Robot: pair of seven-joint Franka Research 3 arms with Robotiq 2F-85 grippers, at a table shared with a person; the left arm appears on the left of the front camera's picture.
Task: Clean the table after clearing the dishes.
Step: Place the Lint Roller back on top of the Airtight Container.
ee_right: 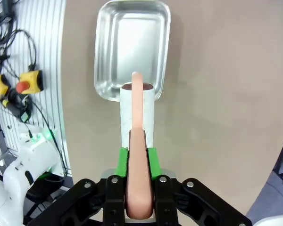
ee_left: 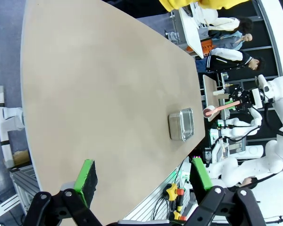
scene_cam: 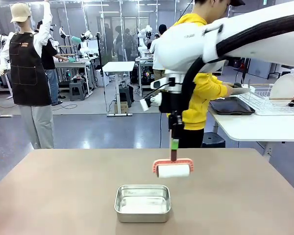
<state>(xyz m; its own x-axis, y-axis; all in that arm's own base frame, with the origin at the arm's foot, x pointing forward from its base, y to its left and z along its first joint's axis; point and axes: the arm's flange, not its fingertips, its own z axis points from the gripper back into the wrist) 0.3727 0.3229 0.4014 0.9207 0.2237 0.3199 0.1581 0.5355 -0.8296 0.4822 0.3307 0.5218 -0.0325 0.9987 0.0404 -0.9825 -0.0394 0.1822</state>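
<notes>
Right gripper (ee_right: 137, 162): clenched on the pink handle of the lint roller (scene_cam: 173, 170), green pads pressed to both sides of it.
Lint roller: hangs straight down from the jaws over the middle of the table (scene_cam: 63, 191), white roll lowest, its long axis running left to right; whether the roll touches the top I cannot tell.
Key relation: the table top lies directly below the roll, bare surface spreading left, right and far of it.
Steel pan (scene_cam: 142, 203): on the table just near-side of the roll, apparently apart from it; a stroke toward the robot would likely meet its rim.
Left gripper (ee_left: 144, 176): released, jaws wide, nothing between them, held high over the table's left side.
Nearer arm: the right one, judged the working arm.
Dishes: a white plate (scene_cam: 284, 88) stands in the wire rack on the small white table at far right, with a dark tray (scene_cam: 231, 106) beside it, where a person in yellow stands.
</notes>
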